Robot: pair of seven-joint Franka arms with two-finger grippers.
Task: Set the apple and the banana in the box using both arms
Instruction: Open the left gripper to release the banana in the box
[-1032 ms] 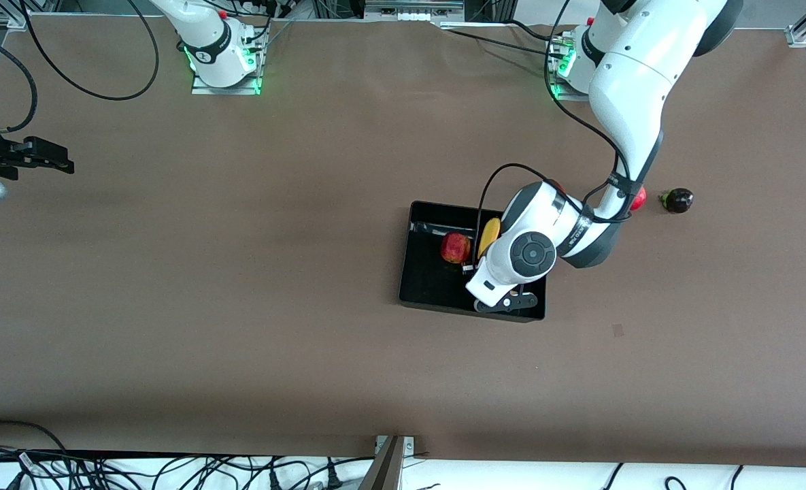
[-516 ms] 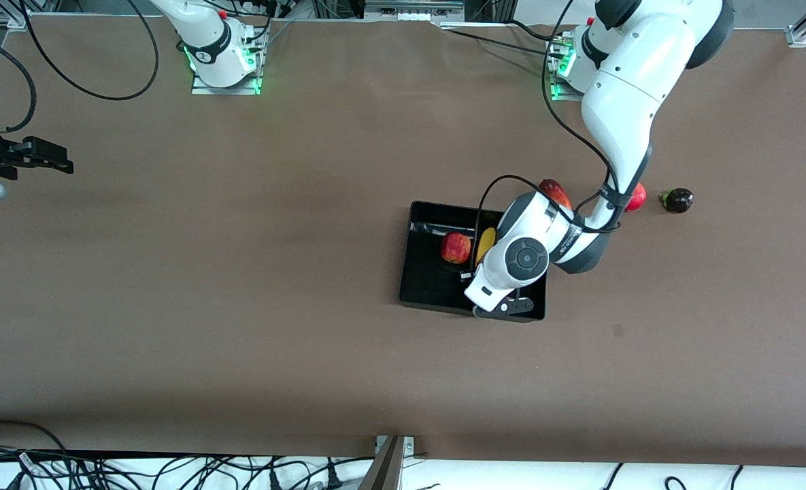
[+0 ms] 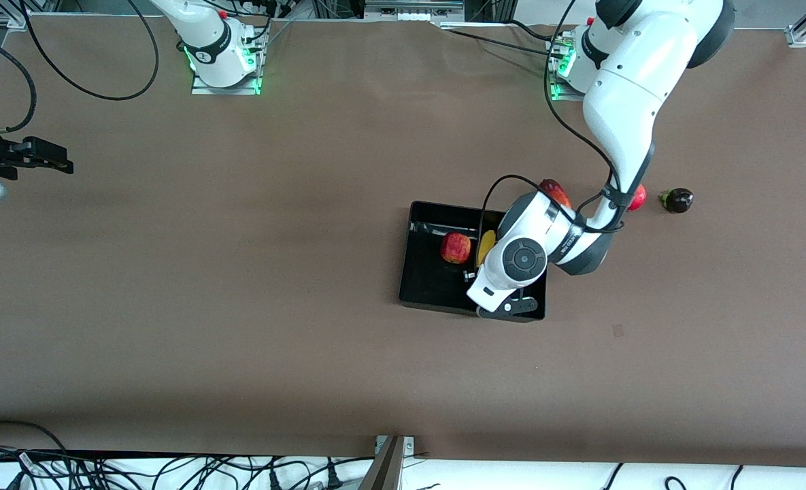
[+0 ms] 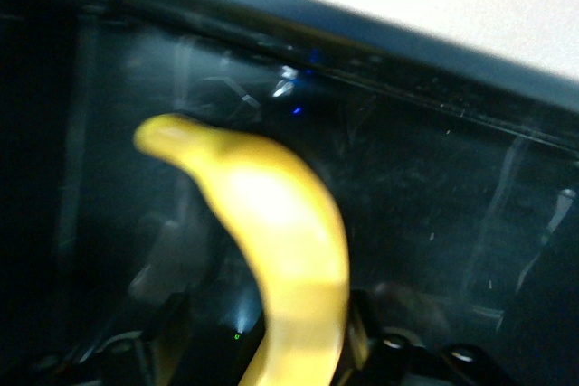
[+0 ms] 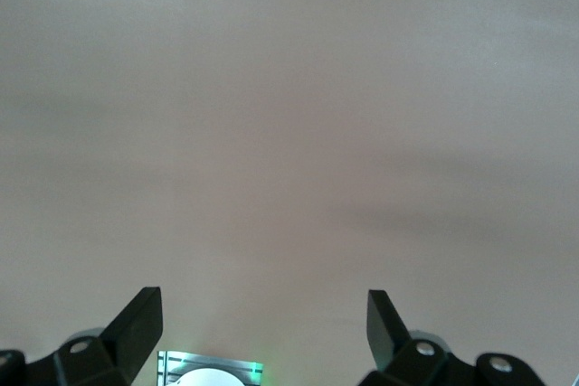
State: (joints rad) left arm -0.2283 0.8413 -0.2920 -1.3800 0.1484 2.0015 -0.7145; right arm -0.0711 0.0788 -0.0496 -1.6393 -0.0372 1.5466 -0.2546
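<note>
since a second ago the left arm has lowered the banana [image 3: 486, 243] deeper into the box [image 3: 430, 292], beside the apple [image 3: 456, 247]; the left gripper [image 4: 289, 350] straddles the banana, whether gripping i cannot tell; the right gripper [image 5: 262, 323] waits wide open and empty over bare table.

Robotics lab — bolted arm bases [image 3: 224, 64], loose cables [image 3: 171, 469]

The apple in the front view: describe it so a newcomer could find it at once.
Find the shallow glossy black box under the left arm's wrist. Inside it, beside the curved yellow banana toward the right arm's end, lies the small, lumpy red apple with yellowish streaks. The other red fruits lie outside the box.
</note>
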